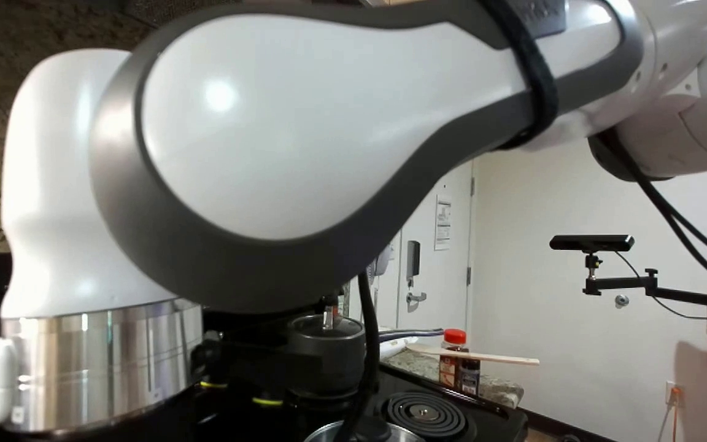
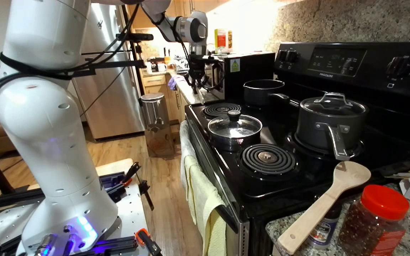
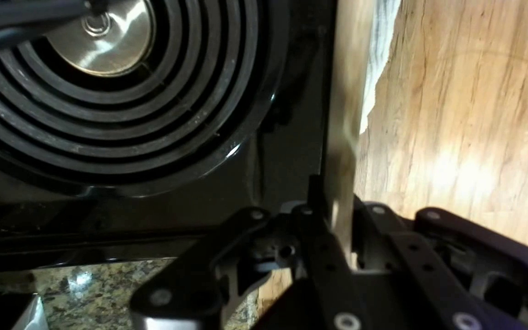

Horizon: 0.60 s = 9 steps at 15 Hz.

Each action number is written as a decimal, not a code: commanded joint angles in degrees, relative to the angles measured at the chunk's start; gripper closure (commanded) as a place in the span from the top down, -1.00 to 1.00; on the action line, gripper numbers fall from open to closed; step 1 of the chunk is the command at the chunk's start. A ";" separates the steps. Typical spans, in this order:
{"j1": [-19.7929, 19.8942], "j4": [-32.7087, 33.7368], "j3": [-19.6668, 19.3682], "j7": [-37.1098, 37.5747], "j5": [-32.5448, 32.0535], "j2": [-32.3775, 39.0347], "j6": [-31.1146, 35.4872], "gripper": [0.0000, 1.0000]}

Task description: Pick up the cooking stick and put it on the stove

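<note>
A light tan wooden spatula with an oval head appears to rest on a small bottle at the stove's near corner. It also shows edge-on in an exterior view (image 1: 482, 355). The black stove (image 2: 306, 177) shows at the bottom there, and its bare cooktop (image 3: 287, 160) shows in the wrist view. My gripper (image 3: 337, 195) seems shut on the cooking stick, a tan wooden one (image 3: 349, 91) running along the stove's front edge; its far end is out of view. The gripper (image 2: 198, 88) hangs by the stove's far front corner, far from the spatula.
A glass-lidded steel pan (image 2: 222, 142), a lidded grey pot (image 2: 313, 128) and a black saucepan (image 2: 256, 94) stand on the stove. A red-lidded jar (image 2: 376, 227) stands on the counter. Towels (image 2: 205, 202) hang in front. A microwave (image 2: 251, 67) stands beyond. My arm (image 1: 304, 135) blocks much of an exterior view.
</note>
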<state>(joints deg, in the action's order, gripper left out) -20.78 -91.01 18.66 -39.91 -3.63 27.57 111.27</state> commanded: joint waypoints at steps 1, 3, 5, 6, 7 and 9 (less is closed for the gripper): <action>0.38 0.42 0.56 0.23 -0.33 0.29 -0.31 -0.86; 0.37 0.42 0.58 0.23 -0.33 0.29 -0.32 -0.89; 2.52 2.03 2.01 1.12 7.06 1.11 -0.78 -0.90; 3.13 2.77 2.29 0.34 9.52 1.69 -1.04 -0.90; 3.57 4.24 2.17 0.72 11.87 2.84 -1.64 -0.90; 4.65 5.50 1.90 1.76 16.24 4.20 -1.39 -0.90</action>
<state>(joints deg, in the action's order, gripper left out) -18.55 -89.29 19.38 -39.80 7.32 28.61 111.02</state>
